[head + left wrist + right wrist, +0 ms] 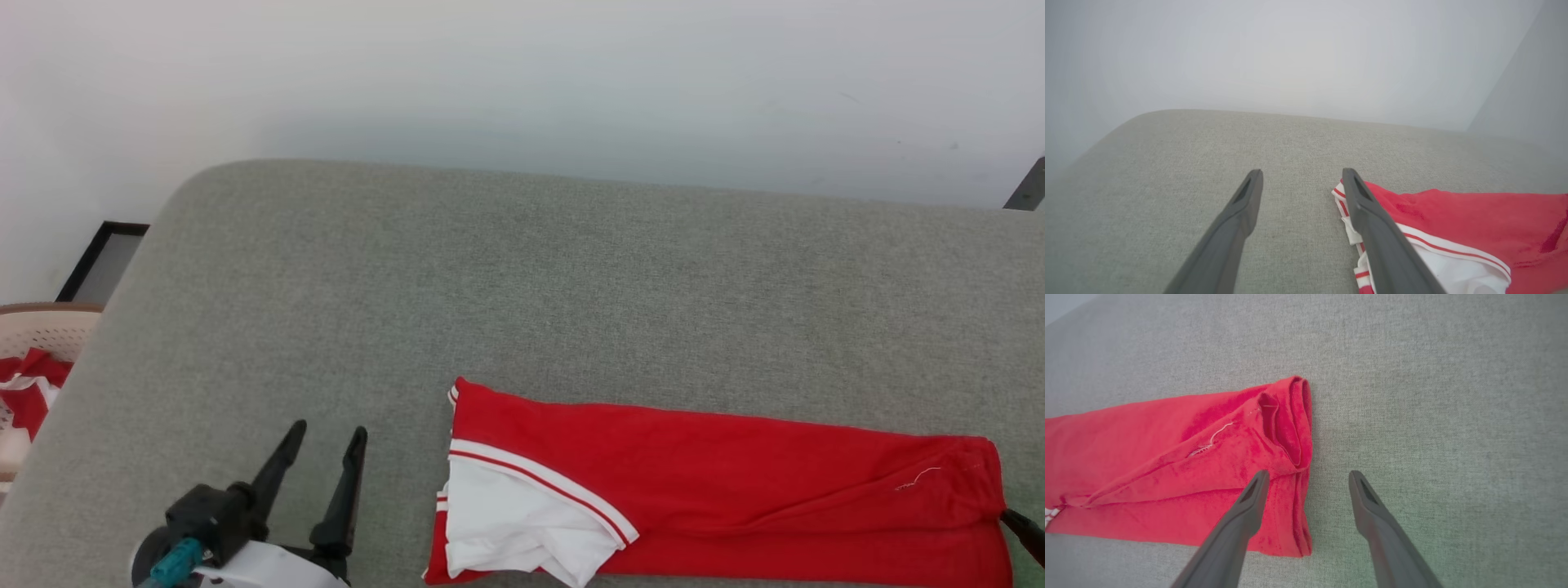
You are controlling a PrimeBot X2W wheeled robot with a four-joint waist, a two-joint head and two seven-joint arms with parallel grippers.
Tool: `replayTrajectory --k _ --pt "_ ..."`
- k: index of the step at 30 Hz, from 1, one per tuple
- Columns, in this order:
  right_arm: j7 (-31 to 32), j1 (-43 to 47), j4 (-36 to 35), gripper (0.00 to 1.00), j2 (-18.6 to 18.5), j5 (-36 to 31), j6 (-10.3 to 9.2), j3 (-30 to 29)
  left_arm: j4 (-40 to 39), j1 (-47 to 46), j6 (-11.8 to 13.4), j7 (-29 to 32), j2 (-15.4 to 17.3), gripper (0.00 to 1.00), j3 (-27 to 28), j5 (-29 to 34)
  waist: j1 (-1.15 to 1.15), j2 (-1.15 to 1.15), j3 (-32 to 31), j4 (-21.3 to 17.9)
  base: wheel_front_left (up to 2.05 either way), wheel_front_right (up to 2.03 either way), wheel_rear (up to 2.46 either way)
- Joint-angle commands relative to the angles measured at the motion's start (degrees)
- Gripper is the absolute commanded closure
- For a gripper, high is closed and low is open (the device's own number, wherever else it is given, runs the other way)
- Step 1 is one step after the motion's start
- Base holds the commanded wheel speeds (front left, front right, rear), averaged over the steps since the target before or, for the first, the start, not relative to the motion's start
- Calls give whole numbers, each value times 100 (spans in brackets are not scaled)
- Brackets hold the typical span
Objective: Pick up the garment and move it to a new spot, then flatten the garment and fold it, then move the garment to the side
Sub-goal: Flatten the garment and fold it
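The red garment [735, 482] lies folded into a long strip on the grey cushion [490, 286], with a white panel and striped trim at its left end. My left gripper [331, 430] stands open just left of that end, nothing between its fingers; from the left wrist, the garment [1474, 216] lies beside and under the right finger [1372, 220]. My right gripper [1308, 473] is open over the garment's right end [1286, 428], one finger above the red fabric, the other above bare cushion. A dark fingertip [1024, 531] shows at the head view's right edge.
A pale perforated basket [33, 335] holding red and white cloth stands off the cushion's left edge. A white wall runs behind the cushion. Bare grey cushion [1433, 396] stretches beyond and to both sides of the garment.
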Motion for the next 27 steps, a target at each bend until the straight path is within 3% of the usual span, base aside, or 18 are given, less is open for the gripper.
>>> replayTrajectory --k 1,7,12,18,20,21,27 --pt "198 -135 36 0 51 -35 -2 -45 -100 93 -28 1 -79 0 142 328 0 0 -4 -17 0 0 0" --pt "1358 -543 251 0 198 -152 -2 -173 -351 289 -179 2 -392 0 581 1252 0 0 13 0 0 0 0" --pt "2183 -1011 588 0 492 -585 -1 -315 -176 255 -432 2 -681 0 847 1527 0 0 193 99 0 0 0" --pt "2624 -1344 993 0 1019 -1242 -1 -357 39 1 -623 1 -936 0 1059 1747 0 0 510 246 0 0 0" --pt "2720 -1354 1069 78 1253 -1417 0 -333 126 -77 -682 1 -1029 0 1109 1842 0 0 605 303 0 0 0" --pt "2738 -1365 1085 100 1349 -1466 1 -340 158 -113 -703 1 -1062 0 1132 1880 0 0 642 319 0 0 0" --pt "2649 -1296 983 100 1604 -1593 8 -561 257 -187 -775 1 -1205 0 1326 2018 0 0 731 266 0 0 0"
